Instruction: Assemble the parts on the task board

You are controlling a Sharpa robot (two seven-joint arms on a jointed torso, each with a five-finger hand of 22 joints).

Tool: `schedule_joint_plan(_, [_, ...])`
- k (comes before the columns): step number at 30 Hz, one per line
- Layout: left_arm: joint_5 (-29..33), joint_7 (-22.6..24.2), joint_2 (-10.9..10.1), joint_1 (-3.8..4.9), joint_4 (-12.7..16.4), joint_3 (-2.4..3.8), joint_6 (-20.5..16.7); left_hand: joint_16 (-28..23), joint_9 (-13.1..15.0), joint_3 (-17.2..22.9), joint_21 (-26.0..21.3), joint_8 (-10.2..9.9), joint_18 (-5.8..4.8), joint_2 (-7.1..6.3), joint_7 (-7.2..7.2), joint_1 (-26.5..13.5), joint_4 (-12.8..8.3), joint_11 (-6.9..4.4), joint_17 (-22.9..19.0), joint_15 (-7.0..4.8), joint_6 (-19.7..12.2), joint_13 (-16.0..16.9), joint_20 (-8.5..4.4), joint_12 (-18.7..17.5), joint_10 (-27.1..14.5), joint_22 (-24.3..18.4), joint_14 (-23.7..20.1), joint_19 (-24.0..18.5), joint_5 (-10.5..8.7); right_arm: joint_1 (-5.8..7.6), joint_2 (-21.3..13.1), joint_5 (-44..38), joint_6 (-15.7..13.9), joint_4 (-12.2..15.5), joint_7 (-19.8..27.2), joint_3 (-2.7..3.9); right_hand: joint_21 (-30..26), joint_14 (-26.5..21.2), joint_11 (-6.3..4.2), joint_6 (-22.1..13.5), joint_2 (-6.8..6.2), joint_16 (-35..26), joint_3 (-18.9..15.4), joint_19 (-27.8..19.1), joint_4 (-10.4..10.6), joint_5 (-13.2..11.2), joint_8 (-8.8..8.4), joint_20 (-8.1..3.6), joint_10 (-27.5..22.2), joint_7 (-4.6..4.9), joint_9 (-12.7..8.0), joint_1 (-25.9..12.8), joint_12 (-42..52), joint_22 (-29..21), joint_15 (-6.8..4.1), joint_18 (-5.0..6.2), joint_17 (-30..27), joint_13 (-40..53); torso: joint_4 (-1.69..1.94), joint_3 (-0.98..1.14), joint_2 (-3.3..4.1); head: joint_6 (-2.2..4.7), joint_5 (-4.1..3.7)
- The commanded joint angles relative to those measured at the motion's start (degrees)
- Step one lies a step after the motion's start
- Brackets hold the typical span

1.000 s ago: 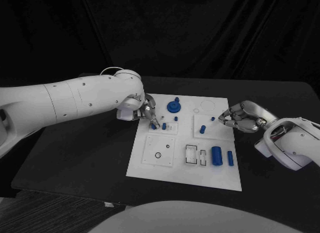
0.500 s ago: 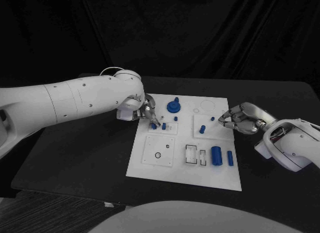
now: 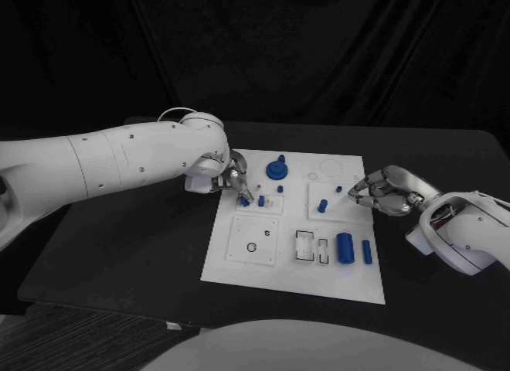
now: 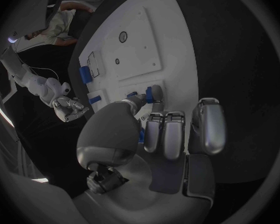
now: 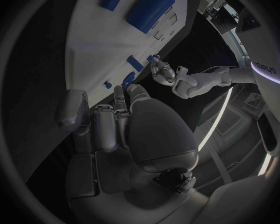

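On the near part of the white task board point(image 3: 280, 267), a large blue cylinder point(image 3: 345, 247) lies beside a thinner blue rod point(image 3: 368, 252). Farther in, the right hand point(image 3: 386, 188) hovers at the board's right edge, fingers curled together; whether they hold anything, I cannot tell. At the left edge, the left hand point(image 3: 226, 176) pinches a small blue peg point(image 3: 245, 201) with its fingertips point(image 4: 142, 99). Beyond it on the board stands a round blue knob point(image 3: 277, 166).
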Motion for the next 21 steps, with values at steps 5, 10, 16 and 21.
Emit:
schedule_joint_plan(5, [-0.2, 0.1, -0.9, -0.58, 1.1, -0.33, -1.0, 0.6, 2.1, 6.8, -0.6, -2.1, -0.61, -1.89, -0.42, 1.8, -3.3, -0.11, 15.1, -0.23, -1.3, 14.6, -0.71, 0.0, 6.4, 11.5, 6.4, 0.1, 1.27, -0.25, 0.0, -0.3, 0.7, -0.1, -1.3, 0.03, -1.5, 3.1, -1.00, -0.4, 1.31, -1.0, 1.4, -0.7, 0.1, 0.7, 1.15, -0.15, 4.5, 0.20, 0.8, 2.1, -1.2, 8.2, -0.74, -0.10, 4.1, 6.5, 0.00, 0.01, 0.01, 0.00, 0.24])
schedule_joint_plan(10, [-0.2, 0.4, -2.1, -0.58, 2.8, -0.33, -4.5, 0.6, 2.4, 7.7, -0.5, -2.0, -0.64, -1.84, -0.41, 1.5, -3.5, -0.13, 15.1, -0.25, -1.4, 14.6, -0.73, 0.0, 6.4, 11.6, 6.4, 0.2, 0.80, -0.30, 0.1, -0.3, 0.9, -0.3, -1.5, 0.03, -1.7, 3.0, -0.99, -0.5, 1.30, -1.1, 1.5, -0.7, 0.1, 0.7, 1.14, -0.14, 4.4, 0.22, 0.8, 2.1, -1.3, 8.2, -0.74, -0.07, 4.0, 6.4, 0.04, 0.03, -0.01, 0.00, 0.21])
schedule_joint_plan(16, [-0.7, 0.8, -4.2, -0.58, 6.1, -0.33, -9.7, 0.6, 2.5, 8.2, -0.2, -2.1, -0.68, -1.93, -0.34, 1.5, -3.8, -0.11, 15.1, -0.27, -1.7, 14.6, -0.75, 0.0, 6.4, 11.6, 6.4, 0.3, 0.75, -0.37, 0.2, -0.3, 1.1, -0.4, -1.6, 0.03, -2.2, 2.9, -0.96, -0.5, 1.30, -1.6, 1.6, -0.9, 0.1, 0.7, 1.13, -0.13, 4.2, 0.25, 0.8, 2.2, -1.5, 8.1, -0.71, 0.01, 3.6, 6.2, 0.05, 0.01, -0.01, 0.00, 0.31])
schedule_joint_plan(21, [-2.8, 0.9, -5.7, -0.58, 8.6, -0.33, -11.8, 0.6, 2.6, 8.4, -0.3, -2.0, -0.67, -1.95, -0.27, 1.1, -3.6, -0.06, 15.1, -0.25, -1.7, 14.6, -0.75, 0.0, 6.4, 11.6, 6.4, 0.3, 0.63, -0.40, 0.2, -0.3, 1.2, -0.5, -1.7, 0.03, -2.4, 2.9, -0.95, -0.6, 1.30, -1.8, 1.6, -0.9, 0.1, 0.7, 1.13, -0.12, 4.1, 0.27, 0.9, 2.2, -1.6, 8.0, -0.69, 0.04, 3.5, 6.0, 0.03, 0.00, 0.00, 0.00, 0.31])
